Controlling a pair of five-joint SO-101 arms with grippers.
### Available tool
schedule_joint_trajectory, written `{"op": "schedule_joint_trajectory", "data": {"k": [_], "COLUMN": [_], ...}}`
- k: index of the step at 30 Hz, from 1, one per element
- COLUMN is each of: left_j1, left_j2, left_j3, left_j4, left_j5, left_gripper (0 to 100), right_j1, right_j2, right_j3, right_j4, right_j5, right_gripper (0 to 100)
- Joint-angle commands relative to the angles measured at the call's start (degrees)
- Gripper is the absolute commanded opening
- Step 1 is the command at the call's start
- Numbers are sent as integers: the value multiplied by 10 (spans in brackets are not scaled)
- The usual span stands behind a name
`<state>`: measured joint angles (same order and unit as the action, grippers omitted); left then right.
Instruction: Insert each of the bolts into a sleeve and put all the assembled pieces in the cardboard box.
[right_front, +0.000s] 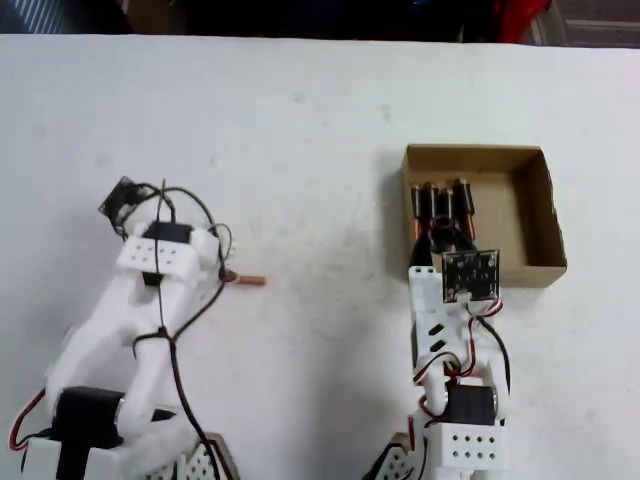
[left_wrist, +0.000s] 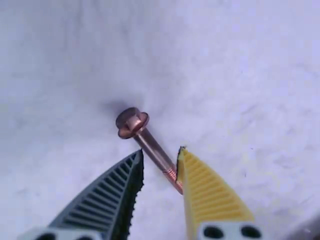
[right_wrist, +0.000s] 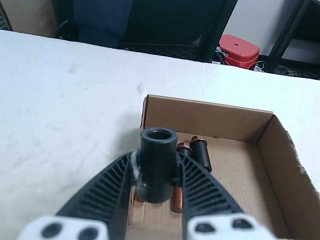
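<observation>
Left gripper (left_wrist: 159, 159) is narrowly spread, its fingers straddling the shank of a copper bolt (left_wrist: 144, 139) lying on the table (left_wrist: 240, 75), head beyond the tips; right gripper (right_wrist: 157, 156) pinches a black sleeve (right_wrist: 158, 145) upright; cardboard box (right_wrist: 215, 119) just beyond holds assembled pieces (right_wrist: 200, 151).

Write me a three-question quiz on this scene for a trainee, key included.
1. True or false: the bolt at the left hand already wears a sleeve.
2. What does the right hand hold? A) a black sleeve B) a bare bolt C) nothing
3. Fill in: the assembled pieces lie inside the ____.
Key: 1 false; 2 A; 3 cardboard box.
</observation>
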<state>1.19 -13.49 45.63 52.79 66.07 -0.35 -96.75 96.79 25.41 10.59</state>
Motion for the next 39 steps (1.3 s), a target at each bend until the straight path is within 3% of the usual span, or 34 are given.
{"op": "schedule_joint_trajectory", "data": {"k": [1, 24, 28, 39], "left_j1": [-2, -2, -6, -6], "left_j2": [-25, -24, -24, -23], "left_j3": [-2, -3, 8, 65], "left_j4": [-12, 7, 10, -84], "left_j5": [0, 0, 43, 72], "left_gripper": [142, 142, 142, 142], "right_j1": [6, 6, 6, 6], "right_j2": [-7, -7, -7, -7], "right_j3": [4, 4, 4, 4], "right_j4": [-10, -10, -10, -10], "right_j5": [0, 0, 0, 0], "right_gripper": [23, 23, 23, 23]}}
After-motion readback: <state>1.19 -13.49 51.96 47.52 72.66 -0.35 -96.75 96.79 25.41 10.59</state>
